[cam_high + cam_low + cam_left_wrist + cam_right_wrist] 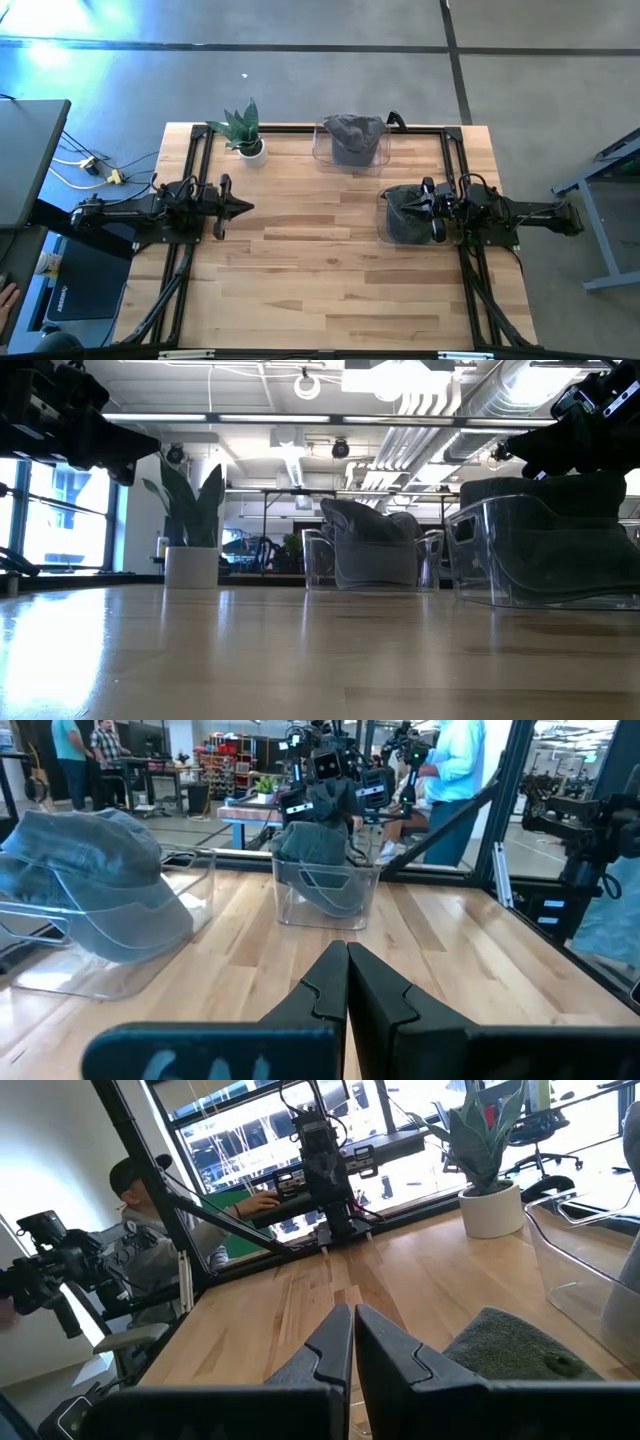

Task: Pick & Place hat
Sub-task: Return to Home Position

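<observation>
From above, my left claw (248,207) hangs over the left part of the worktop (330,290). Its fingers are pressed together and point toward the middle. My right claw (418,205) hovers over the right bin (385,232), where the dark cap (405,222) lies. The gray cap (352,135) sits in the back bin (322,150) at the far edge, with a potted plant (243,130) to its left.

At worktop height, plant, back bin and right bin stand in a row. Each bin holds its cap, and my right arm is above the right one.

Past my left wrist, the left claw (347,965) is closed with no gap and grips nothing. The gray cap is nearer, and the dark cap is farther off under my right arm.

Past my right wrist, the right claw (353,1330) is likewise closed and empty, with the dark cap just beneath it. A person (150,1230) sits beyond the worktop.
</observation>
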{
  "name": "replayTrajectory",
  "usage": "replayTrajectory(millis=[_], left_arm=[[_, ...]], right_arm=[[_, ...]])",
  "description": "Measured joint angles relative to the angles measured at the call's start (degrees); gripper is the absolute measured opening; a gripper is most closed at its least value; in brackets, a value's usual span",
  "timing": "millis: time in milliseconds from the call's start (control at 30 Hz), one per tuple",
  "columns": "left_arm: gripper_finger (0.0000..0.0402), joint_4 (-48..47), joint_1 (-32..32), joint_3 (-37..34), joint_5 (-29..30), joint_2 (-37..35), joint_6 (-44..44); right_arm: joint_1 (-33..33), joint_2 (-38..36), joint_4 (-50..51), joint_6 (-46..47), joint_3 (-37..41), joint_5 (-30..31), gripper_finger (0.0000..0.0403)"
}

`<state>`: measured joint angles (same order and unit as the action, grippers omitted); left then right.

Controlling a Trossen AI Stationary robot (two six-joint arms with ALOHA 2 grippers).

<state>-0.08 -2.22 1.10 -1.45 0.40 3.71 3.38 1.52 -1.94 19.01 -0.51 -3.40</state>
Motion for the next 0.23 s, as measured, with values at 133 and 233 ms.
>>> replayTrajectory(millis=[133, 233], left_arm=[[0.0000, 0.89, 0.06, 0.00, 5.21, 0.01, 6.26], [0.0000, 2.04, -0.06, 0.00, 17.00, -0.06, 14.70]], right_arm=[[-0.02, 0.00, 0.01, -0.01, 0.00, 0.00, 0.0012], [-0.02, 0.02, -0.01, -0.01, 0.00, 0.00, 0.0012]])
